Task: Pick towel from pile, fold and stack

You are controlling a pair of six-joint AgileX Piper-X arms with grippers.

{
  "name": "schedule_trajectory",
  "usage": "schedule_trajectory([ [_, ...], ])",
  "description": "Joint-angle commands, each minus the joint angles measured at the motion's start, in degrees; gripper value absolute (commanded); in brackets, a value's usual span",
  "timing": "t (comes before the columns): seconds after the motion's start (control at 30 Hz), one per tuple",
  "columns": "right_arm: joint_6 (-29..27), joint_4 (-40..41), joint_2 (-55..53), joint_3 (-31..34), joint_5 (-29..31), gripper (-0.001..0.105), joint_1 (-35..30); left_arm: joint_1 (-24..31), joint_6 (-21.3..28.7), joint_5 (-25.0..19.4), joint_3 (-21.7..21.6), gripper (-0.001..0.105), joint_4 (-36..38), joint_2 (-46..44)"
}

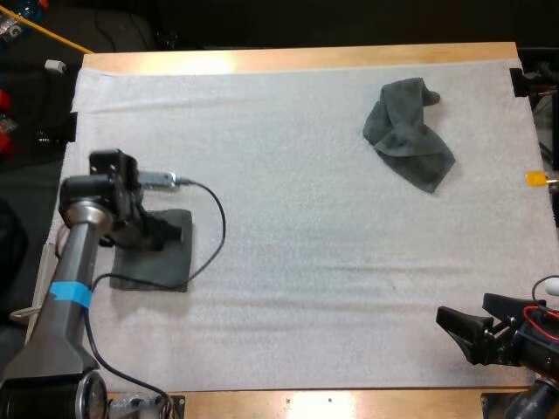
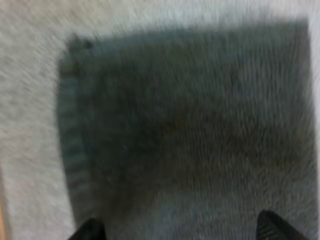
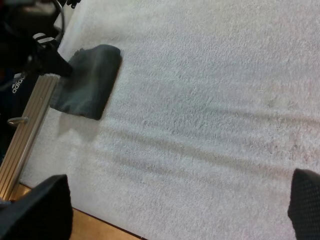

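A folded dark grey-green towel (image 1: 168, 266) lies flat at the mat's left side. My left gripper (image 1: 168, 231) hovers just over its far part, pointing down. In the left wrist view the folded towel (image 2: 190, 130) spreads under my left gripper (image 2: 180, 231), whose two fingertips (image 2: 89, 231) stand wide apart with nothing between them. A crumpled towel (image 1: 406, 131) lies at the far right of the mat. My right gripper (image 1: 463, 314) is open high over the mat's near right corner. From the right wrist view, my right gripper (image 3: 175, 210) faces the folded towel (image 3: 90, 82) across bare mat.
The white mat (image 1: 306, 218) stretches between the two towels. The wooden table edge (image 1: 349, 403) runs along the near side. My left arm (image 1: 70, 288) rises along the mat's left edge.
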Motion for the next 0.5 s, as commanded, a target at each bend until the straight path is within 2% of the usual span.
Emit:
schedule_trajectory([
  [0.0,0.1,-0.3,-0.1,-0.3,-0.5,0.085,0.1,-0.1,-0.1,-1.4,0.8,0.059,-0.5,-0.2],
  [0.1,0.1,0.1,-0.1,-0.3,-0.5,0.085,0.1,0.4,-0.1,-1.1,4.6,0.059,-2.0,-0.2],
  [0.17,0.1,0.0,-0.1,-0.3,-1.3,0.085,0.1,0.8,-0.6,1.8,7.5,0.059,-3.7,-0.2],
  [0.27,0.1,0.0,-0.1,-0.3,-1.4,0.085,0.1,0.8,-0.6,3.0,10.5,0.059,-6.5,-0.2],
  [0.37,0.1,0.0,-0.1,-0.3,-1.4,0.085,0.1,0.8,-0.6,3.4,12.0,0.059,-7.4,-0.2],
  [0.47,0.1,0.0,-0.1,-0.3,-1.4,0.085,0.1,0.8,-0.6,3.9,11.1,0.059,-6.7,-0.2],
])
